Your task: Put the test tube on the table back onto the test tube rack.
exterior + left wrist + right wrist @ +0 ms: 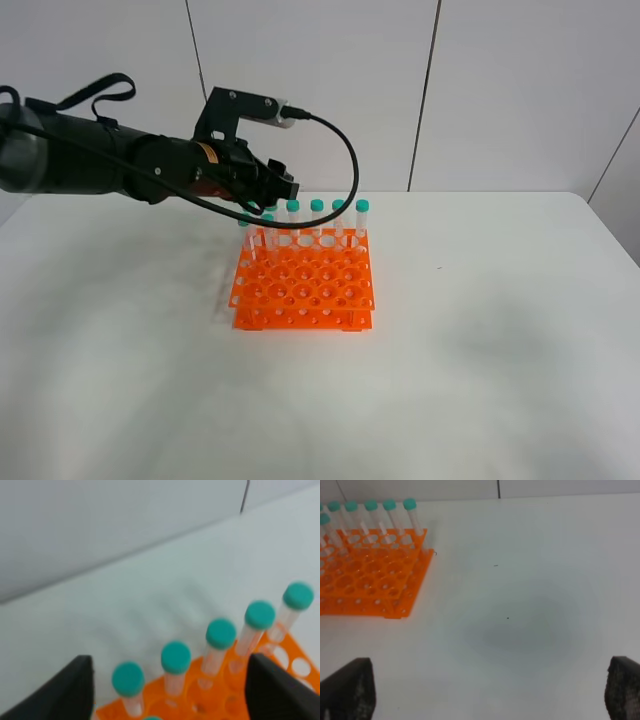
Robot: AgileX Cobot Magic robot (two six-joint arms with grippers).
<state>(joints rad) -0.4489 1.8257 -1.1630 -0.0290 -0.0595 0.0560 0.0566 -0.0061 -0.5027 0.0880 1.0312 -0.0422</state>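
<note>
Over the orange rack's far left corner, the left gripper hangs with fingers spread wide and holding nothing, teal-capped tubes standing upright in the back row below it. Well off to the side, the right gripper's fingers also gape above bare white counter; no tube lies loose.

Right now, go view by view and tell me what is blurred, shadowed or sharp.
Exterior high: sharp; the test tube rack throws a faint shadow leftward on the table. Left wrist: soft focus, caps and dark fingers blurred. Right wrist: rack fairly clear, fingers blurred, dim grey patch on the table.
</note>
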